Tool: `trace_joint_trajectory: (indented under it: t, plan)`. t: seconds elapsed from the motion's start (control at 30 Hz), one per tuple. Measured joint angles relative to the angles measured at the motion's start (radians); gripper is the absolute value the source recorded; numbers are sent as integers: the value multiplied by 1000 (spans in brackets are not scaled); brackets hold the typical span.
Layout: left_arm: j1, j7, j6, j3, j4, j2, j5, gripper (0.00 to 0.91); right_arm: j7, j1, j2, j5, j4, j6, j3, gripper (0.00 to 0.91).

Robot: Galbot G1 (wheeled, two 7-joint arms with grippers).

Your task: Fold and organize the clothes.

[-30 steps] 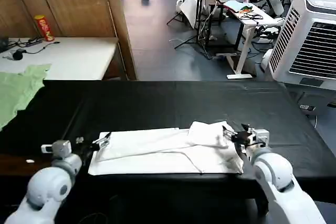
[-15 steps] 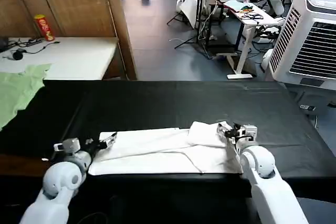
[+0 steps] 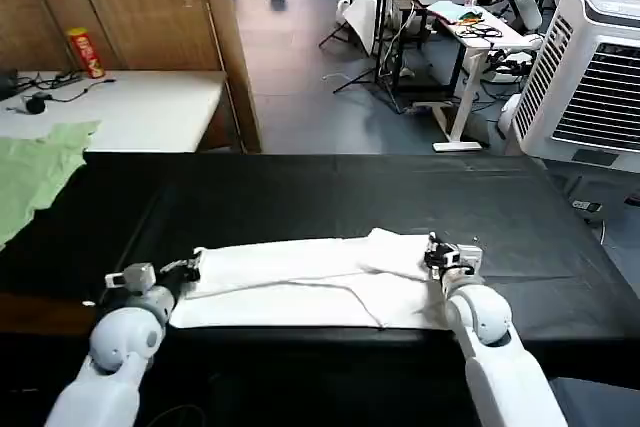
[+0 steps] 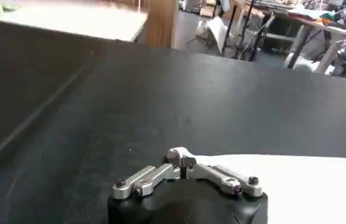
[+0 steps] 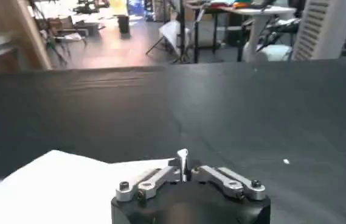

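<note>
The clothes, a white T-shirt (image 3: 310, 282), lie folded into a long strip near the front of the black table (image 3: 300, 192). A small bump of cloth sits at the strip's right end. My left gripper (image 3: 193, 265) is at the strip's left end, its jaws shut. In the left wrist view the left gripper (image 4: 182, 157) has its tip right at the shirt's (image 4: 294, 182) edge. My right gripper (image 3: 432, 245) is shut at the right end. The right wrist view shows the right gripper (image 5: 182, 157) beside the shirt's (image 5: 69, 182) corner. No cloth shows between either pair of jaws.
A light green garment (image 3: 35, 172) hangs over the table's far left corner. Behind it stands a white side table (image 3: 130, 107) with a red can (image 3: 82, 52). A white air cooler (image 3: 600, 77) stands at the back right. The far half of the black table is bare.
Both arms have reached further forward. The right gripper slid left and away along the shirt's right end. The left gripper shifted slightly left. The shirt's far edge lies flatter.
</note>
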Motion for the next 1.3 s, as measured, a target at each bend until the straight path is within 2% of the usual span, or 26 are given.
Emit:
trace_joint_trajectory:
  t: [0.03,0.07,0.13,0.17,0.4,0.6,0.83,1.07,1.1,1.17,1.2,1.23,1.27,1.3]
  plan:
    - [-6,4,-2,1,5,0,6,644,-3,-3,0,1,4,-1,3,59]
    - [-12,8,-5,1,8,0,14,878,-8,-7,0,3,8,-3,5,127]
    - [-20,18,-10,2,13,3,29,878,-14,-14,-4,6,18,-6,8,273]
    - [-23,21,-12,2,14,5,31,878,-18,-19,-8,7,24,-8,10,878]
    - [-44,27,-13,-9,20,25,10,878,-41,-51,-30,14,72,-14,27,878]
    - [-29,20,10,-40,-6,47,-108,878,-36,-78,-52,55,134,-37,46,878]
    - [81,26,-9,-79,-90,25,-109,878,-38,-130,-82,106,235,-47,77,878]
    - [169,37,-36,-83,-107,-11,-72,878,-39,-163,-92,125,302,-47,99,878]
    - [174,40,-40,-83,-107,-15,-64,780,-38,-164,-93,127,309,-47,100,878]
    - [179,43,-45,-82,-104,-24,-55,478,-38,-165,-92,128,320,-47,101,878]
    - [181,43,-45,-81,-102,-27,-53,176,-38,-166,-92,128,323,-46,101,878]
    - [183,43,-46,-82,-101,-29,-51,78,-38,-166,-92,128,326,-46,101,878]
    - [185,43,-47,-81,-101,-31,-50,20,-38,-166,-92,128,328,-46,101,878]
    - [188,42,-48,-80,-103,-33,-47,0,-38,-166,-91,128,328,-45,101,878]
